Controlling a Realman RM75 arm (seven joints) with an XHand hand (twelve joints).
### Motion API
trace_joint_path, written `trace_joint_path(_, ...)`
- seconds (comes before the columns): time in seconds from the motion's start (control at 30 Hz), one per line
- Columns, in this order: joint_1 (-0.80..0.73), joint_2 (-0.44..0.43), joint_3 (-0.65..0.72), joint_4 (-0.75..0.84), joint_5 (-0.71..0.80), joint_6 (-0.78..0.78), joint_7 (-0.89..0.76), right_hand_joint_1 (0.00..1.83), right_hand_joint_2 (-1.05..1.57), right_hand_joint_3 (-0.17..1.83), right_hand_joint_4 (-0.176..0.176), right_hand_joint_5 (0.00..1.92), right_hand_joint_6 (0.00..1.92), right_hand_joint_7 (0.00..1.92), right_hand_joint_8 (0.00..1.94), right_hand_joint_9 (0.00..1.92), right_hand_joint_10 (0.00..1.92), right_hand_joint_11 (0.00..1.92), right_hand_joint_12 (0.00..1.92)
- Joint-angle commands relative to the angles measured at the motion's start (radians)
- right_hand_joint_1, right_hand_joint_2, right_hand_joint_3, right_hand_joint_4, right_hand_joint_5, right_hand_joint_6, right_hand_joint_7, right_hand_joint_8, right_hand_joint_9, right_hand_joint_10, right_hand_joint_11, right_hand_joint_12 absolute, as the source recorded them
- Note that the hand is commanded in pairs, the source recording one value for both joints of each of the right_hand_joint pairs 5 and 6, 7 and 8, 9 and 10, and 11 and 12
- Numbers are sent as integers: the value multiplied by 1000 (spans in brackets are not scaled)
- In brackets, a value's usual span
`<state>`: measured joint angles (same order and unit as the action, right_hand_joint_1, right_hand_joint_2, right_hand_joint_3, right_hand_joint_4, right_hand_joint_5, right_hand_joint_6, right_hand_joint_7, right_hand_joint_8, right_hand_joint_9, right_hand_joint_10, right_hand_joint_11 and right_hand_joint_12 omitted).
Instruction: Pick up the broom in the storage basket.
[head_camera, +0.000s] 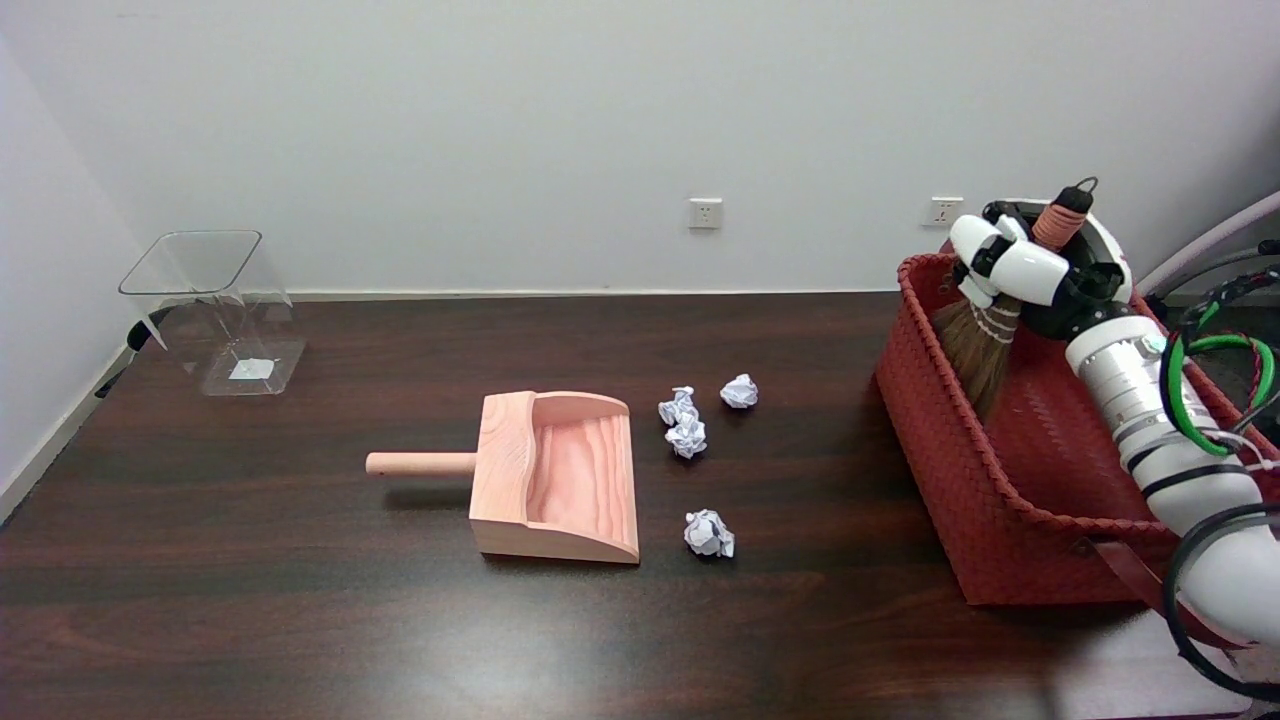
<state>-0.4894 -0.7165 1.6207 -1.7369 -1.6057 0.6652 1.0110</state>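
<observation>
Now | robot hand (1022, 268) grasping one broom (985, 340) | one basket (960, 480) | four paper balls (709, 532) | one dustpan (560, 475)

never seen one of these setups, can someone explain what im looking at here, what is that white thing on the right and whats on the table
The white thing is a robot arm reaching in from the lower right, and it ends in a black-and-white right hand. The picture comes from a camera on the robot's head, looking down and across a dark wooden table.

The hand grips a small broom by its handle, with the bristles hanging down inside a red woven storage basket.

Also on the table are a wooden dustpan, four crumpled paper balls beside it, and a clear plastic bin at the far left.
</observation>
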Motion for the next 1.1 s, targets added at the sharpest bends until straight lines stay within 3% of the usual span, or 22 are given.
trace_joint_path(0.03, 165, 36, 9, 15, 16, -6, -221, 1431, 978, 908, 0, 1920, 1920, 1920, 1920, 1920, 1920, 1920, 1920)
trace_joint_path(0.27, 224, 47, 31, 4, 18, 12, -355, 1435, 996, 903, 0, 1920, 1920, 1920, 1920, 1920, 1920, 1920, 1920)
trace_joint_path(0.83, 315, 68, 160, -135, 122, -111, -348, 1430, 1041, 841, 0, 1920, 1920, 1920, 1920, 1920, 1920, 1909, 1909)
trace_joint_path(1.1, 358, 80, 128, -142, 218, -200, -281, 1424, 1065, 792, 0, 1920, 1920, 1920, 1920, 1920, 1920, 1847, 1847)
